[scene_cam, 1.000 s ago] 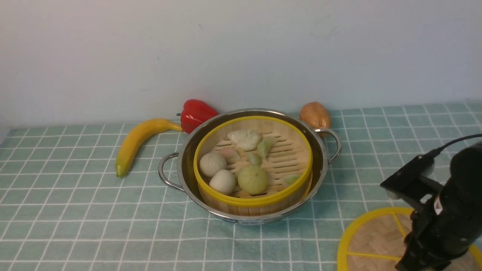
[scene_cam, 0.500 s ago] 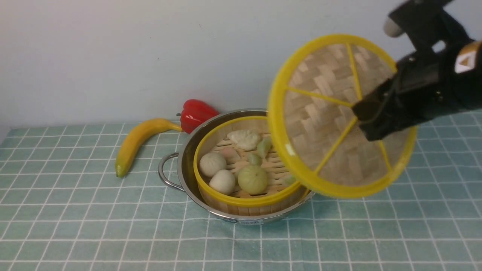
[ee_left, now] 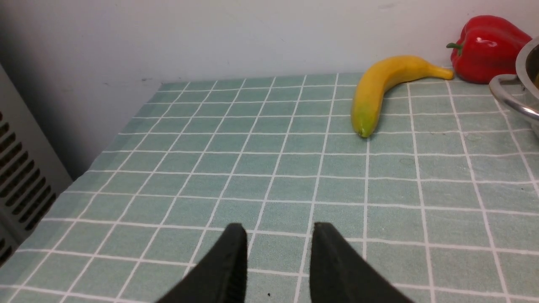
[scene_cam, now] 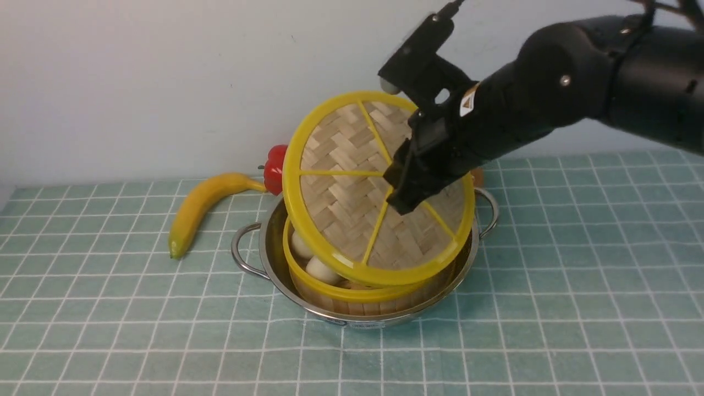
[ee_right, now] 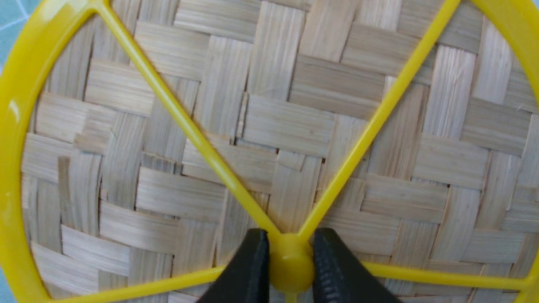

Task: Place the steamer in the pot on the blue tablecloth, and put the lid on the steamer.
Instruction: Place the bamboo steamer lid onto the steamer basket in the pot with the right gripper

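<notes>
The right gripper [ee_right: 290, 252] pinches the lid [scene_cam: 346, 187] by its centre hub, so the disc hangs tilted over the steamer [scene_cam: 352, 294], seated in the pot [scene_cam: 275, 242] on the blue tablecloth [scene_cam: 110, 308]. Left of the pot, the left gripper [ee_left: 278, 240] gapes empty.

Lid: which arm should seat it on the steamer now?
Right. The right gripper grips the lid at its centre, holding it tilted over the steamer in the pot. The left gripper hangs open and empty over bare blue tablecloth, well short of the pot.
</notes>
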Action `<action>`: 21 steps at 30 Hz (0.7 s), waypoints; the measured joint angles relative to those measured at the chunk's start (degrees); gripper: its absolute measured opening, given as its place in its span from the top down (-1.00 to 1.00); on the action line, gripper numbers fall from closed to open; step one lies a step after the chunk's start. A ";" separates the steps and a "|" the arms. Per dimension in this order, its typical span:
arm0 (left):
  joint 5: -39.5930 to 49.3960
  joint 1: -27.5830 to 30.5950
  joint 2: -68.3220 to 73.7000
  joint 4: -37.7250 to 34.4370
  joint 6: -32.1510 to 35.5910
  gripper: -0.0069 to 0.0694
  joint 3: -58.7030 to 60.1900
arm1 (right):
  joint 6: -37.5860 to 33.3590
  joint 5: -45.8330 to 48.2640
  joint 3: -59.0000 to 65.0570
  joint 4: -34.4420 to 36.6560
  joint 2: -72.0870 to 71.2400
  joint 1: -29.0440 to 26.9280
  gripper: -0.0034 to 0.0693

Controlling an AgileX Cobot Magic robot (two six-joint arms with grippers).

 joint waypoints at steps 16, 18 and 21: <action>0.00 0.00 0.00 0.00 0.00 0.18 0.00 | -0.11 -2.15 -0.92 -1.51 3.47 0.00 0.51; 0.00 0.00 0.00 0.00 0.00 0.18 0.00 | -0.11 -2.22 -0.92 -1.51 3.47 0.00 0.51; 0.00 0.00 0.00 0.00 0.00 0.18 0.00 | -0.11 -2.50 -0.92 -1.55 3.51 0.00 0.51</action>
